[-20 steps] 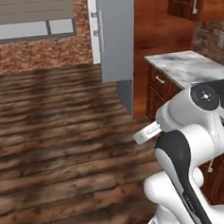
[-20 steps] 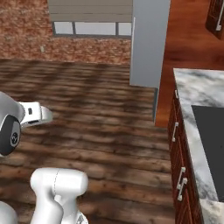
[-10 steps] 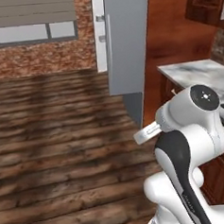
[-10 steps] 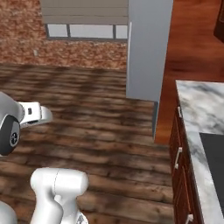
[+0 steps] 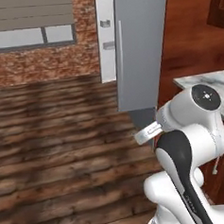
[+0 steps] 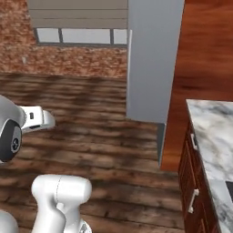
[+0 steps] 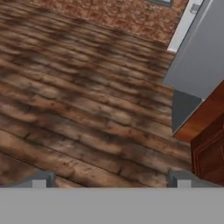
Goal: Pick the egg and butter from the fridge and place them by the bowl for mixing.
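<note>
The fridge [image 5: 140,50] is a tall grey slab ahead, right of centre, with a white-grey strip along its left edge. From the right base view the fridge [image 6: 152,59] stands just left of the counter. In the hand view the fridge [image 7: 199,57] fills the upper right corner. My gripper [image 7: 109,181] is open, its two fingertips wide apart over bare wooden floor, with nothing between them. My arm is folded close above the base. The egg, the butter and the bowl are out of view.
A marble counter [image 5: 211,81] [image 6: 211,132] on dark wood cabinets [image 6: 193,200] runs along the right. A tall reddish wood panel [image 6: 205,45] stands beside the fridge. A brick wall with a window [image 5: 30,36] closes the far side. Plank floor [image 5: 55,151] spreads to the left.
The whole picture has shifted: the base has driven, and the fridge now looms larger and nearer. The arm's pose is unchanged and the gripper stays open.
</note>
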You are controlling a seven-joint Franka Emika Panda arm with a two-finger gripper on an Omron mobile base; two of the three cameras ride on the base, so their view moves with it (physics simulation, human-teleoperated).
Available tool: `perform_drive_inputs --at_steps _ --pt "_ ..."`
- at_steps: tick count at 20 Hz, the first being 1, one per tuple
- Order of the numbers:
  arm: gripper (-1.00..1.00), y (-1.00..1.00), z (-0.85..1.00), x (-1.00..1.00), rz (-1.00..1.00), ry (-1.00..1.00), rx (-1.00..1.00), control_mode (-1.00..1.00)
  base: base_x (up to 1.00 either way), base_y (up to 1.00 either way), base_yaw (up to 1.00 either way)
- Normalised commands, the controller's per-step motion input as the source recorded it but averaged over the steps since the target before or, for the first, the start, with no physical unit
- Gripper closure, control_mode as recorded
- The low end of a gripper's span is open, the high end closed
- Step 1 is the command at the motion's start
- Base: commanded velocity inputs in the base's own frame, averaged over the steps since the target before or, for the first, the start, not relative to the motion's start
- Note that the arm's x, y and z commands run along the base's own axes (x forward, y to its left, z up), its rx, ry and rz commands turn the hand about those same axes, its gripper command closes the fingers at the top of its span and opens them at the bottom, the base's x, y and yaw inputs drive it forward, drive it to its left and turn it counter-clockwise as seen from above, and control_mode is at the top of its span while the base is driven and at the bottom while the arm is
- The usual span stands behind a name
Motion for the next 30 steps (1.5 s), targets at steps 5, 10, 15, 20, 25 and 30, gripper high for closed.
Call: perform_drive_inputs --at_steps 5,10,15,20,25,30 --pt "-1.0 0.0 0.0 0.0 0.0 0.0 0.0 1.0 1.0 0.61 -0.17" --pt "-1.0 0.0 0.0 0.0 0.0 0.0 0.0 1.0 1.0 0.97 -0.33" --pt "-1.0 0.0 0.0 0.0 0.0 0.0 0.0 1.0 1.0 0.99 -0.35" --pt "-1.0 0.0 0.0 0.0 0.0 0.0 0.0 1.0 1.0 1.0 -0.41" --pt "-1.0 0.0 0.0 0.0 0.0 0.0 0.0 1.0 1.0 1.0 -0.46" --pt "-1.0 0.0 0.0 0.0 0.0 0.0 0.0 1.0 1.0 1.0 -0.54"
